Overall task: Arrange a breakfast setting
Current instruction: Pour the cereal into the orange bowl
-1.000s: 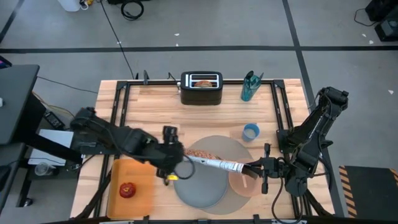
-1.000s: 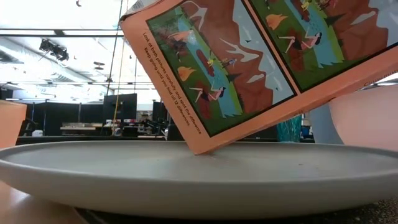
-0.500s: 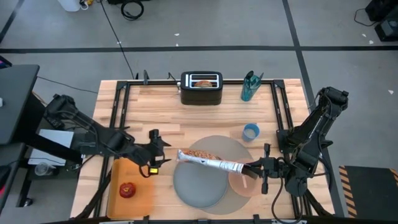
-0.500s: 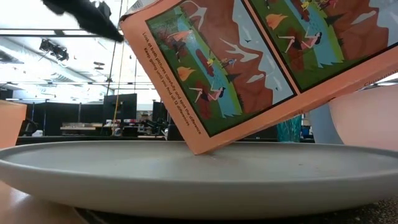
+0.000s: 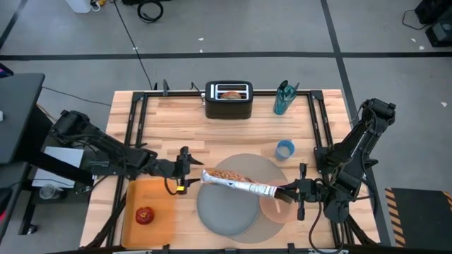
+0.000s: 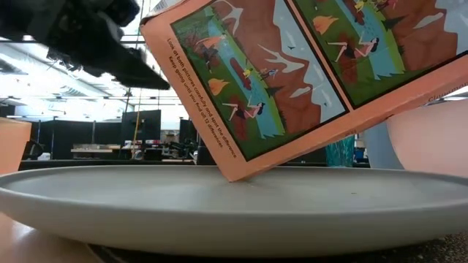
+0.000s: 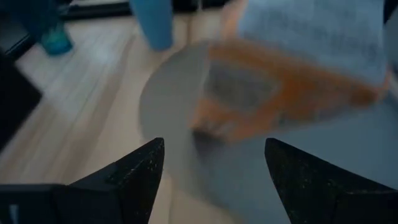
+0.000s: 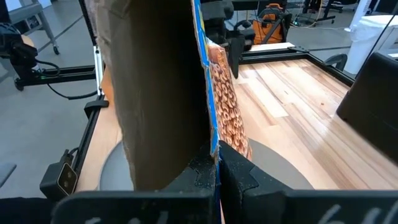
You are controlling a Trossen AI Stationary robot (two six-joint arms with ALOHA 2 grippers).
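The right gripper (image 5: 288, 192) sits near the table's (image 5: 176, 120) right front corner, its 2 fingers pinched tight on the edge of a cereal box (image 5: 236, 181), which lies tilted across the grey mat (image 5: 265, 169) with 1 corner resting on the grey-blue plate (image 5: 224, 212) and its held end over the pink bowl (image 5: 279, 208). In the low view the box (image 6: 307, 73) leans on that corner at the plate's (image 6: 219, 201) middle, with bare plate rim on both sides. The left gripper (image 5: 185, 169), fingers spread wide and holding nothing, hovers just beside the box's free end, above the mat's left edge. The red apple (image 5: 145, 215) lies on the orange tray (image 5: 159, 197) at the left front corner. The toaster (image 5: 229, 100) with a bagel (image 5: 230, 93) stands at the back edge, a teal cup of utensils beside it and a blue cup (image 5: 284, 149) nearer the mat, with open wood between them.
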